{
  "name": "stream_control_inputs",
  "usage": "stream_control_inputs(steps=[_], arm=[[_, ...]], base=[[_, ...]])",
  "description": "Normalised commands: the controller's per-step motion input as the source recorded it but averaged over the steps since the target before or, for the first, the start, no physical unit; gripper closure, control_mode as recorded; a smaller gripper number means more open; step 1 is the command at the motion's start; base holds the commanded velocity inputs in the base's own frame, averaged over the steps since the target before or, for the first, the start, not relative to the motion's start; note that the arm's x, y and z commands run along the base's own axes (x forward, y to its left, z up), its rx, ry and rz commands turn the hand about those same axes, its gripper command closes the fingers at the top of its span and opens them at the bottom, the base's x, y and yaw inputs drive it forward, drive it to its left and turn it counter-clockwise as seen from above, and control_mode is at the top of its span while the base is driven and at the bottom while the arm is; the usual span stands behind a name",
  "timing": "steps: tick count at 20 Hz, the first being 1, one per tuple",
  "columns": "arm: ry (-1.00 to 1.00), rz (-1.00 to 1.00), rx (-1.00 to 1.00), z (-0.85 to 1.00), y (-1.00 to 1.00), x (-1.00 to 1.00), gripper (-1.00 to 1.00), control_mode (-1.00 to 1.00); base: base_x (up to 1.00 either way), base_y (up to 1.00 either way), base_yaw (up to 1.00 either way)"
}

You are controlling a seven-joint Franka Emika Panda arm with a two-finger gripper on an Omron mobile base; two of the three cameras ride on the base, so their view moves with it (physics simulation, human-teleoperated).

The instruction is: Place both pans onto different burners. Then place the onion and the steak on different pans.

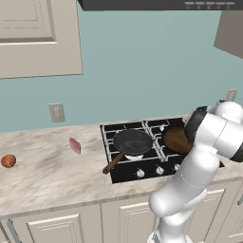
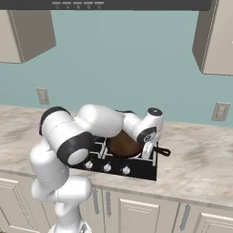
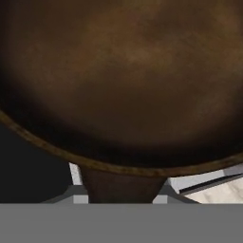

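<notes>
A pale marbled table (image 1: pixel 47 175) runs under a blue-green wall, with the black cooktop (image 1: pixel 142 163) set into it and cream cabinets above and below. The fingers (image 2: pixel 148 150) hang at the cooktop's right side; in the hand view two pale prongs flank the stub of the reddish-brown pan (image 2: pixel 123 144) where its handle leaves the rim, so they look pinched on that handle, though the tips themselves are hidden. This pan lies just ahead of the fingers over the right-hand burners, its dark handle end poking out past the wrist.

The black pan (image 1: pixel 132 141) with the wooden handle sits on a left burner, well to the far side of the reddish one. The steak (image 1: pixel 74 145) lies on the table further off that way, and the onion (image 1: pixel 8 161) further still, about midway between the table's front edge and the wall.

Risks, as I judge them: the pan may be off-centre on its grate and could tip or slide when let go; a grip near the rim gives little leverage. The arm's bulk covers the right burners, so alignment cannot be checked. Reaching the food later means crossing over the black pan's handle.
</notes>
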Motion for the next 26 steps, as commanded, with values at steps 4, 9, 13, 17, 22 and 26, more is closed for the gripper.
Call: stream_control_inputs(steps=[4, 9, 13, 17, 22, 26], arm=[[0.00, 0.00, 0.00, -0.09, -0.17, 0.08, 1.00, -1.00], [0.01, 0.00, 0.00, -0.06, -0.12, 0.07, 1.00, -1.00], [0.01, 0.00, 0.00, -0.01, -0.01, 0.05, 1.00, -1.00], [0.02, 0.00, 0.00, -0.01, 0.02, 0.07, 1.00, -1.00], [0.01, 0.00, 0.00, -0.07, 0.06, 0.10, 1.00, -1.00], [0.00, 0.00, 0.00, -0.14, 0.06, 0.08, 1.00, -1.00]], base=[[0.00, 0.00, 0.00], [0.00, 0.00, 0.00], [0.00, 0.00, 0.00], [0.00, 0.00, 0.00], [0.00, 0.00, 0.00], [0.00, 0.00, 0.00]])
